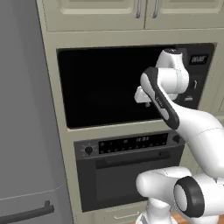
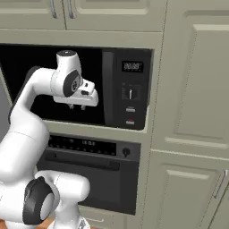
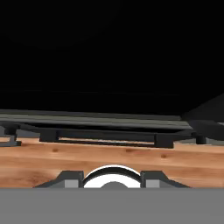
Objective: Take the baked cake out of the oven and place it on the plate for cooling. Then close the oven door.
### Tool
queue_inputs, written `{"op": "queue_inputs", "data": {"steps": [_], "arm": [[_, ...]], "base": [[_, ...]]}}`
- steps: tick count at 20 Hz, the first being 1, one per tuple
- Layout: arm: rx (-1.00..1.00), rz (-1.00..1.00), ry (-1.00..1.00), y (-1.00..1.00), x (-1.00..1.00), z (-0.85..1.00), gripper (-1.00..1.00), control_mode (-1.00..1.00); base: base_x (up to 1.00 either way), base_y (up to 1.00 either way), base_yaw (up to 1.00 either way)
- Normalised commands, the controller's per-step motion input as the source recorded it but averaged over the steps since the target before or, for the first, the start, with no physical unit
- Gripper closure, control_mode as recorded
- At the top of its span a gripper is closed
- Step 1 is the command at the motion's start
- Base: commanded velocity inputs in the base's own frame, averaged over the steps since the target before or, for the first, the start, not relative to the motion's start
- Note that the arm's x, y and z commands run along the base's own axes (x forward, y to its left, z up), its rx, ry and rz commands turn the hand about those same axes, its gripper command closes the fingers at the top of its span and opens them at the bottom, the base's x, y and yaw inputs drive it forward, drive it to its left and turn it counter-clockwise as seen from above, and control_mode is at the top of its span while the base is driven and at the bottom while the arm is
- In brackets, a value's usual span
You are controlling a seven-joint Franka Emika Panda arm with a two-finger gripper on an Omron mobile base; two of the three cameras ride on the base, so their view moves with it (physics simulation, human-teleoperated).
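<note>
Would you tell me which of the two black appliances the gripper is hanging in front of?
The microwave, the upper one with the side keypad; the oven sits below.

microwave display – "00:00" (dim), oven's illegible

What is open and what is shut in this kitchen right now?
oven door: shut, flat against the front.
microwave: door shut, display lit.
upper cabinets: doors shut.
claw: open, holding nothing, in front of the microwave.
</note>
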Motion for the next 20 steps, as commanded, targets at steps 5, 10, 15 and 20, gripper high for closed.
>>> {"op": "queue_inputs", "data": {"steps": [5,10,15,20], "arm": [[0.00,0.00,0.00,0.00,-0.01,0.00,-1.00,1.00],[0.00,0.00,0.00,0.00,0.00,0.00,-1.00,1.00],[0.00,0.00,0.00,0.00,0.00,0.00,-1.00,1.00],[0.00,0.00,0.00,0.00,0.00,0.00,-1.00,1.00]], "base": [[-0.21,0.00,0.00],[-1.00,-0.39,0.01],[-0.28,-0.89,0.31],[0.04,-0.78,0.61]]}}
